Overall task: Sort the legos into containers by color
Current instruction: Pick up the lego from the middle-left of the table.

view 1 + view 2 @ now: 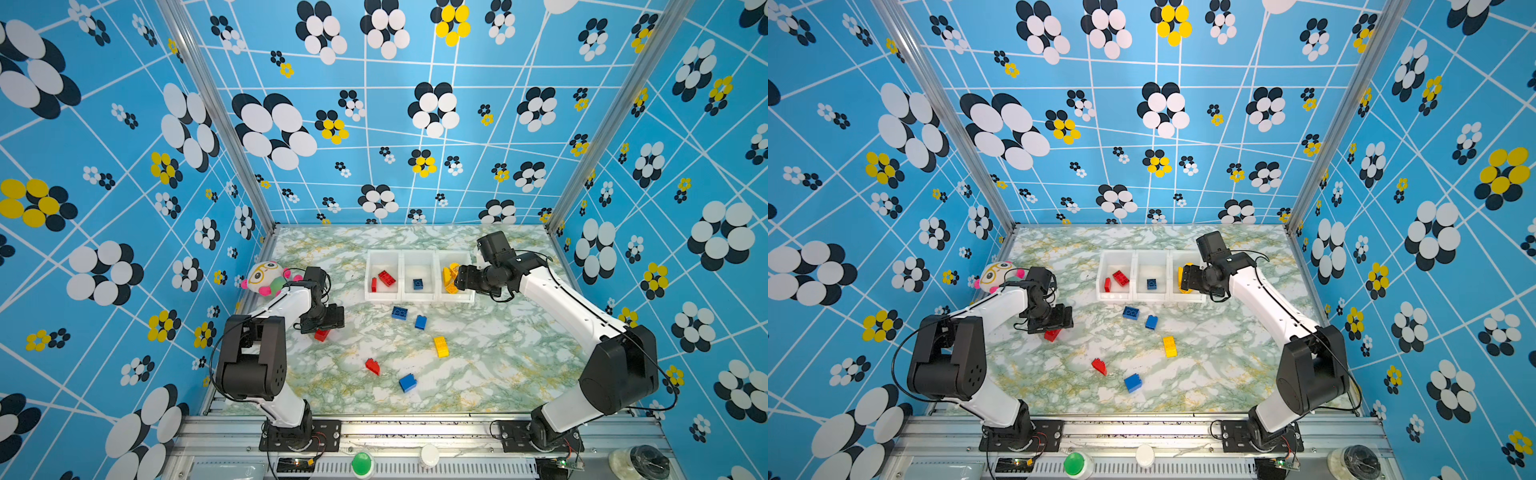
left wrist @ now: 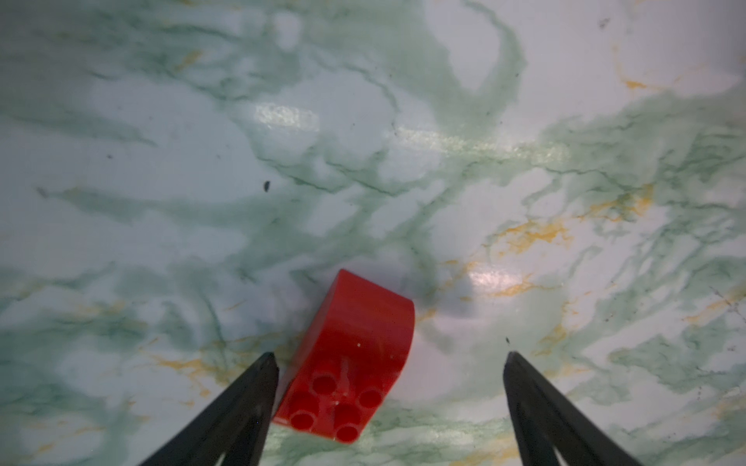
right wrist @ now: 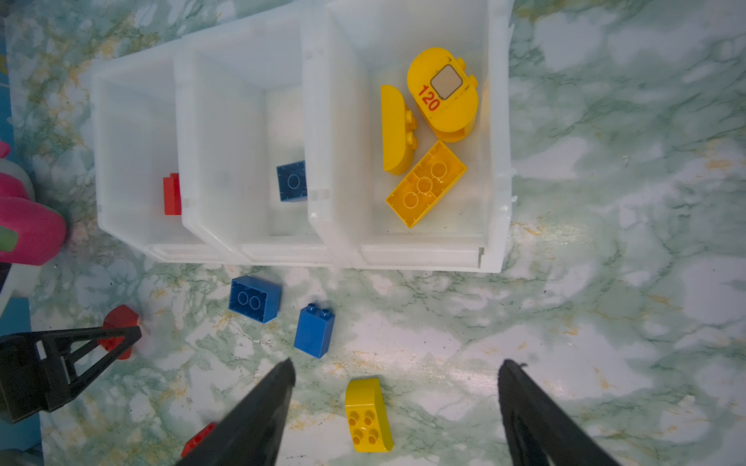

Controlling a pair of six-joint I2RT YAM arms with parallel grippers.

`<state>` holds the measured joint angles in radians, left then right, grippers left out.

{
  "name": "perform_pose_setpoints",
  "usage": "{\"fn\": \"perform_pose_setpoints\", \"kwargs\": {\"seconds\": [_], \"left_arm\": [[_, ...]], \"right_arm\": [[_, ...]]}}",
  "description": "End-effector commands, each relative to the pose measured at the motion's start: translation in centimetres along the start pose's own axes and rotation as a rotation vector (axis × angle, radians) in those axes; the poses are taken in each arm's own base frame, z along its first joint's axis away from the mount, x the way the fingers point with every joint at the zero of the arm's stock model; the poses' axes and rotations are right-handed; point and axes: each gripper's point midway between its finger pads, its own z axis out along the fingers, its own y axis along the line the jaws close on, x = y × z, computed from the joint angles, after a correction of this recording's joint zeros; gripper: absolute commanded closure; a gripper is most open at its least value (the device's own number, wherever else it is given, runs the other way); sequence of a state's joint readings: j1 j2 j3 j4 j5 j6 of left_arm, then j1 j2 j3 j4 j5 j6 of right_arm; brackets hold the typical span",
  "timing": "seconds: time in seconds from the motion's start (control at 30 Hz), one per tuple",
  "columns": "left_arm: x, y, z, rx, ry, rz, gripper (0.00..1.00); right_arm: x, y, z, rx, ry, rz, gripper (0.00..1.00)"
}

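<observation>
Three white containers stand in a row: the left one [image 1: 382, 296] holds two red legos [image 1: 387, 277], the middle one [image 1: 419, 296] a blue brick [image 1: 418, 284], the right one [image 3: 420, 254] three yellow pieces [image 3: 426, 183]. My left gripper [image 2: 390, 357] hangs low and open around a red brick [image 2: 355, 347] on the table, one finger [image 2: 258, 387] almost against it. My right gripper [image 1: 455, 279] hovers open and empty over the right container. Loose on the table are three blue bricks [image 1: 399, 313] [image 1: 420, 322] [image 1: 407, 382], a yellow brick [image 1: 441, 346] and another red one [image 1: 372, 366].
A pink-and-green plush toy [image 1: 264, 277] sits at the table's left edge behind my left arm. Patterned walls close the table on three sides. A green button [image 1: 361, 462] sits on the front rail.
</observation>
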<state>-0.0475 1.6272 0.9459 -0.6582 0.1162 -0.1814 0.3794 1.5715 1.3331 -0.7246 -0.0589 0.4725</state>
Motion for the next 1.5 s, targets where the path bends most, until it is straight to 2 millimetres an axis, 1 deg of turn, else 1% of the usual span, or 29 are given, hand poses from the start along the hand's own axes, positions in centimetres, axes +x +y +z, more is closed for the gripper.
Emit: {"fn": "perform_pose_setpoints", "kwargs": {"seconds": [0.0, 0.27, 0.53, 0.67, 0.8, 0.93, 1.1, 1.2, 1.33, 1.47], "left_arm": [[-0.3, 0.3, 0.0, -0.009, 0.011, -0.01, 0.17], [0.2, 0.6, 0.5, -0.023, 0.032, -0.023, 0.35], [0.4, 1.1, 0.9, -0.06, 0.045, -0.024, 0.5], [0.4, 1.2, 0.7, -0.075, 0.037, -0.022, 0.56], [0.4, 1.1, 0.3, -0.081, 0.019, -0.02, 0.66], [0.2, 0.6, -0.6, -0.066, -0.021, -0.025, 0.69], [-0.4, -0.5, -2.4, -0.037, -0.088, -0.02, 0.72], [-1.0, -1.7, -4.0, -0.014, -0.136, -0.007, 0.73], [-2.1, -3.9, -6.3, 0.007, -0.21, 0.034, 0.74], [-3.5, -6.8, -8.2, 0.042, -0.291, 0.075, 0.74]], "right_arm": [[0.5, 0.3, -0.6, -0.009, -0.004, 0.003, 0.18], [0.6, 0.1, -0.7, -0.007, -0.01, 0.006, 0.18], [1.1, -0.1, -0.6, -0.011, -0.008, 0.018, 0.18], [1.3, -0.1, -0.5, -0.015, -0.008, 0.025, 0.18], [1.4, -0.2, -0.6, -0.016, -0.007, 0.026, 0.17], [1.5, -0.2, -0.7, -0.017, -0.01, 0.027, 0.17], [1.7, -0.2, -0.8, -0.017, -0.007, 0.031, 0.16], [1.8, -0.2, -0.8, -0.022, -0.007, 0.037, 0.16], [2.3, -0.3, -0.7, -0.028, -0.001, 0.046, 0.15], [2.6, -0.4, -0.6, -0.038, 0.0, 0.058, 0.14]]}}
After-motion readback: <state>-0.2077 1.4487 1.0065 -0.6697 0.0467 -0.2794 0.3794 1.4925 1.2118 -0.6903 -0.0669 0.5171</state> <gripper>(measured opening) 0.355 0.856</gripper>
